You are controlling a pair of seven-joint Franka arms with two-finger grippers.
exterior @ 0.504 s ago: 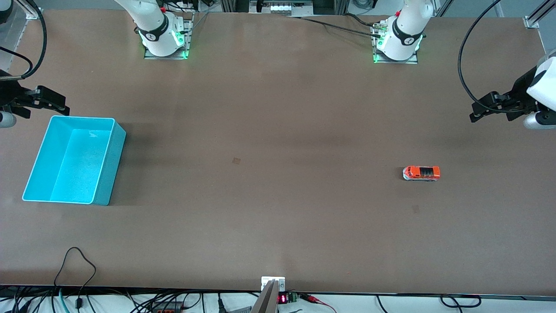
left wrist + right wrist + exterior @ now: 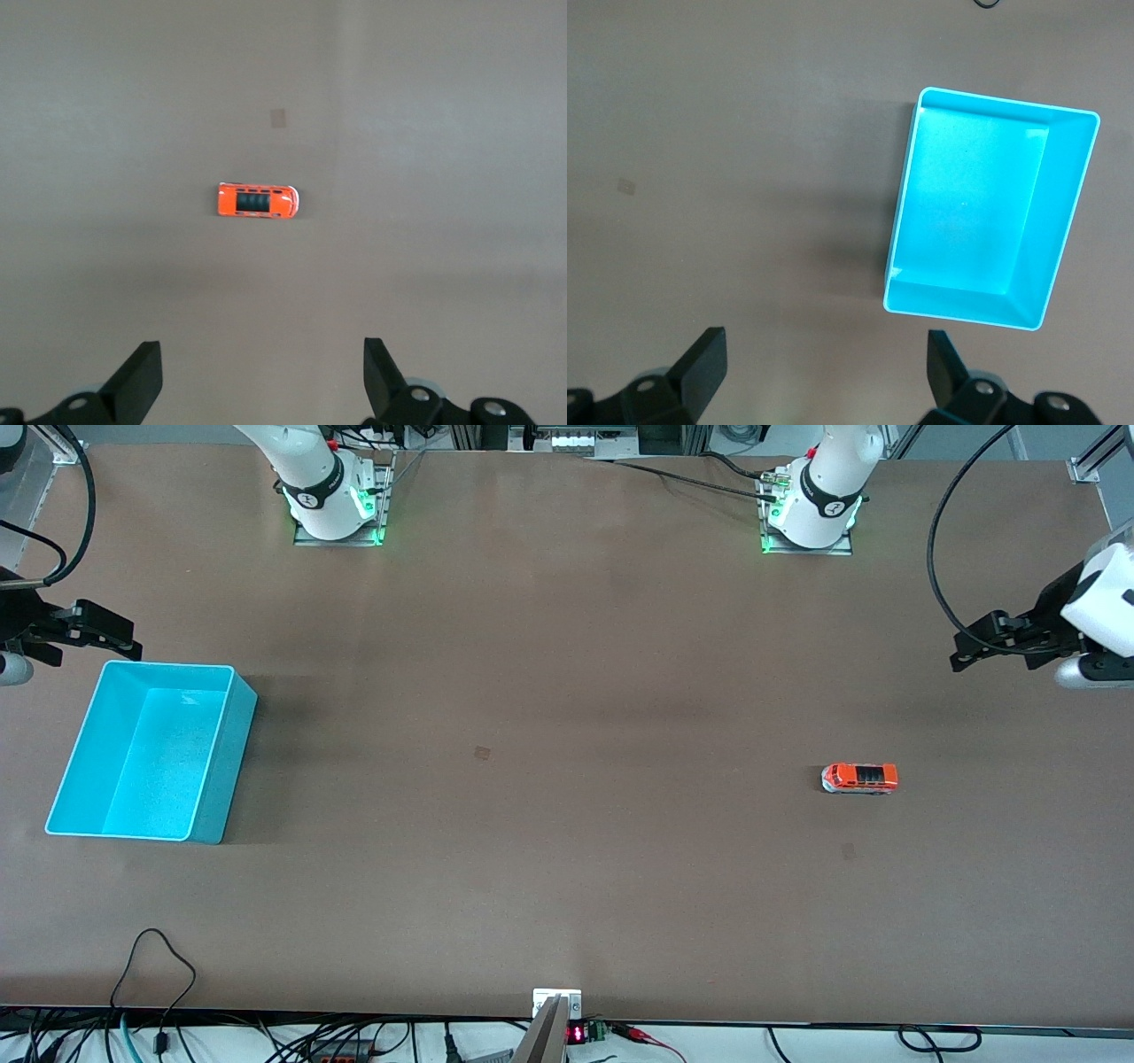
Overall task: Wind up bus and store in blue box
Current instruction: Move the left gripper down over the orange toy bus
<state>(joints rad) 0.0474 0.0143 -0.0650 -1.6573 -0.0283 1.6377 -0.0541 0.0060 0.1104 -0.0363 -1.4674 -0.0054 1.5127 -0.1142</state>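
Bus (image 2: 859, 778) unmoved; left gripper (image 2: 973, 652) shifted.

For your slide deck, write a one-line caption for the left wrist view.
Open left gripper hangs above the table, the orange toy bus standing alone ahead.

High front camera facing the bases, left wrist camera looking down on the bus (image 2: 257, 200), right wrist camera on the box (image 2: 988, 212), both things shared with front view

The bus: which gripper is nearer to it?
Left. The left gripper hangs open above the table at the left arm's end, near the bus; the right gripper, open, hangs by the box.
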